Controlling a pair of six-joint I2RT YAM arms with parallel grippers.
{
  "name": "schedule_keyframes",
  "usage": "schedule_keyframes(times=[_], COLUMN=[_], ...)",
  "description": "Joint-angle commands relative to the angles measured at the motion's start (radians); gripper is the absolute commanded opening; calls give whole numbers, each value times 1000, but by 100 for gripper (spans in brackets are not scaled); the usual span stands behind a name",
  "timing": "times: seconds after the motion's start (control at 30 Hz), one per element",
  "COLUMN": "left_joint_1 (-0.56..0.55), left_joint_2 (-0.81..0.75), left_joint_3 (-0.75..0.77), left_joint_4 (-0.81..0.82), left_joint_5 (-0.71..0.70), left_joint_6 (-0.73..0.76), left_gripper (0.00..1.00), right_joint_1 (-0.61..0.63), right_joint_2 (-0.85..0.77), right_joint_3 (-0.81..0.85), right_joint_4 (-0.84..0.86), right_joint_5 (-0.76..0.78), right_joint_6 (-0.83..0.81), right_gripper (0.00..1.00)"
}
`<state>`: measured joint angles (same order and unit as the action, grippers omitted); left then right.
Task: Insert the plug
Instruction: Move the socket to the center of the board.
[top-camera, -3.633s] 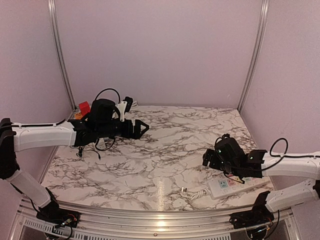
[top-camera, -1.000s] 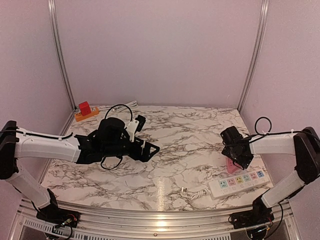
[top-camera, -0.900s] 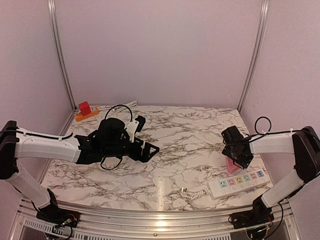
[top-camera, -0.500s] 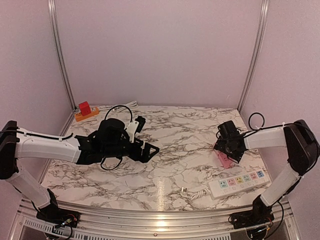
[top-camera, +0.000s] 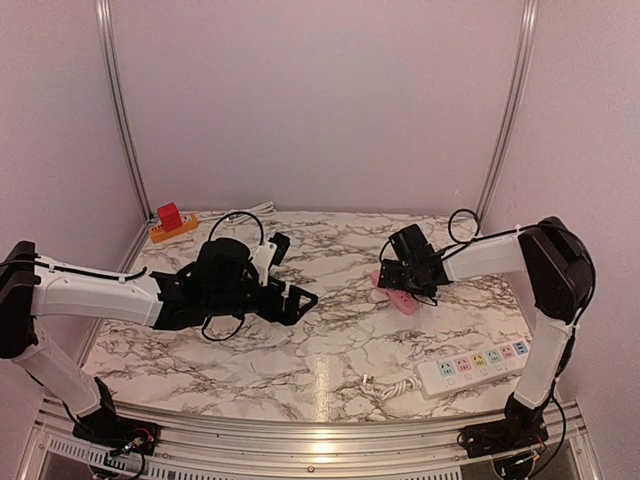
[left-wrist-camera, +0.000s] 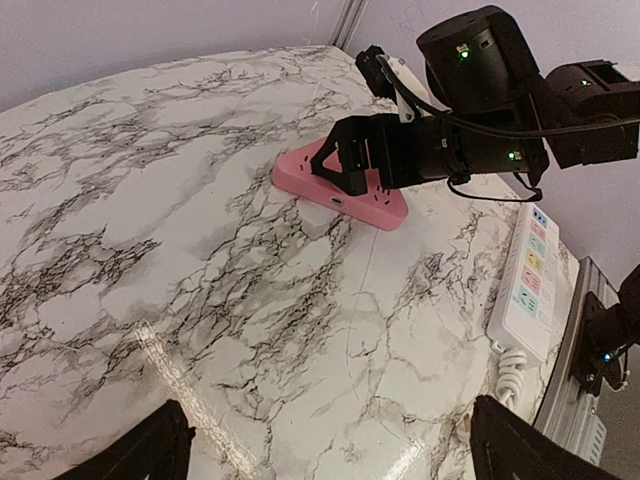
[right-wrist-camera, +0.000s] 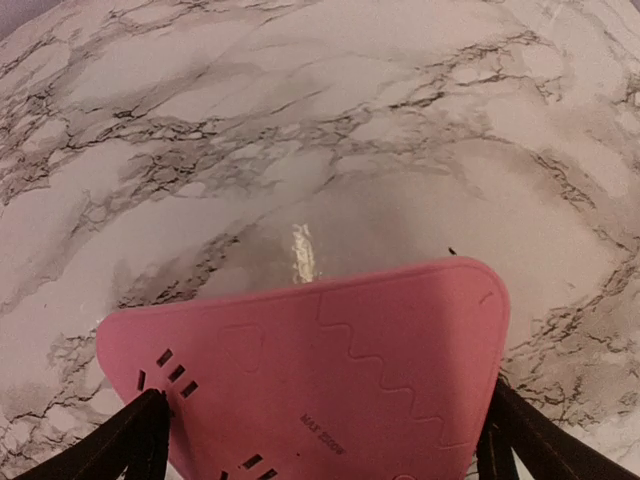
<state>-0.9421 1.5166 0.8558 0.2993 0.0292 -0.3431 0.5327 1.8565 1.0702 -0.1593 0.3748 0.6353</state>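
A pink triangular socket block (top-camera: 397, 299) (left-wrist-camera: 340, 190) (right-wrist-camera: 330, 370) lies flat near the table's middle-right. My right gripper (top-camera: 388, 284) (left-wrist-camera: 352, 166) (right-wrist-camera: 325, 440) has it between its widely spread jaws, one finger touching each side edge. The white power strip (top-camera: 470, 367) (left-wrist-camera: 528, 287) lies at the front right. Its coiled cord (top-camera: 398, 385) (left-wrist-camera: 511, 362) ends in a small white plug (top-camera: 367, 380) on the marble. My left gripper (top-camera: 303, 297) (left-wrist-camera: 335, 455) hovers open over bare marble left of centre, facing the pink block, with nothing between its fingers.
An orange base with a red block (top-camera: 170, 222) sits at the back left corner, and a white cable (top-camera: 255, 208) runs along the back wall. Metal posts and pink walls enclose the marble table (top-camera: 330, 340) on three sides.
My right gripper has swept left from beside the power strip toward the table's middle, taking the pink block with it. The left arm has shifted a short way and come lower.
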Motion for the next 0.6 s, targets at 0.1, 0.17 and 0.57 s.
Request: schedule_keyframes(times=[0.1, 0.17, 0.57], left_joint_1=[-2, 2, 208], left_joint_2=[-1, -13, -129], left_joint_3=[-34, -40, -107], left_joint_4=[34, 30, -12], left_joint_5=[-70, -104, -194], left_joint_6=[-5, -4, -87], left_gripper=[99, 99, 99], right_joint_1=[58, 58, 109], right_joint_2=[157, 173, 211], right_joint_3=[146, 164, 229], right_joint_4=[-21, 4, 79], right_joint_5=[-146, -207, -444], right_joint_6=[-225, -274, -522], right_gripper=[99, 99, 96])
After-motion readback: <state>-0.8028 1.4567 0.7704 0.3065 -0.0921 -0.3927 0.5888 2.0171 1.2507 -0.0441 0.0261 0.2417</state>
